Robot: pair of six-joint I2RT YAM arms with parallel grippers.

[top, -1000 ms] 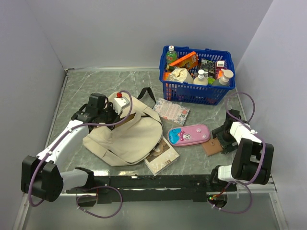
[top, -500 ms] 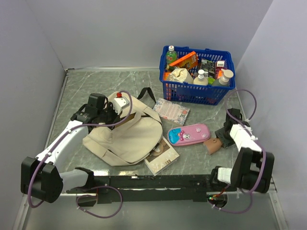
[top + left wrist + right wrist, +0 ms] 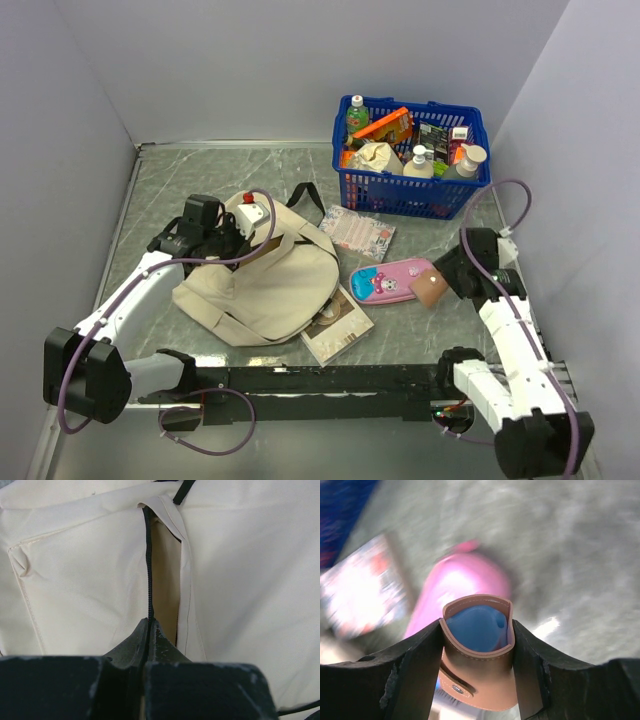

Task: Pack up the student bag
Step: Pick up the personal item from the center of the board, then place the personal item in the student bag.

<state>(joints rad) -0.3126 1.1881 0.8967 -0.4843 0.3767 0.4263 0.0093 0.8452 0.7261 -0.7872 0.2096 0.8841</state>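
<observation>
The student bag [image 3: 265, 280], beige with black straps, lies flat at centre-left. My left gripper [image 3: 236, 243] is shut on its black zipper; in the left wrist view the fingertips [image 3: 149, 630] pinch the zipper line [image 3: 148, 560] at the end of a narrow opening. My right gripper [image 3: 443, 280] is shut on a brown leather wallet [image 3: 430, 288] with a blue lining [image 3: 477, 630] and holds it above the right end of the pink pencil case [image 3: 394, 281]. The pencil case shows blurred pink below the wallet in the right wrist view [image 3: 455, 590].
A blue basket [image 3: 412, 155] full of bottles and packets stands at back right. A patterned booklet [image 3: 358, 231] lies beyond the pencil case. Another book [image 3: 336, 325] lies under the bag's right edge. Walls close in on three sides.
My right gripper has lifted the brown wallet off the table and carried it left, over the pencil case's right end. The left gripper and the bag have not moved.
</observation>
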